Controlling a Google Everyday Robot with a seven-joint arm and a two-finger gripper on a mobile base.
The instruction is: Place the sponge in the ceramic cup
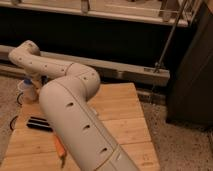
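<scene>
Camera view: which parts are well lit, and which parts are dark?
Camera view: warm light on the wooden table and the pale arm; dark background behind them; the gripper, at the table's far left corner above the ceramic cup, sits in dimmer light.
</scene>
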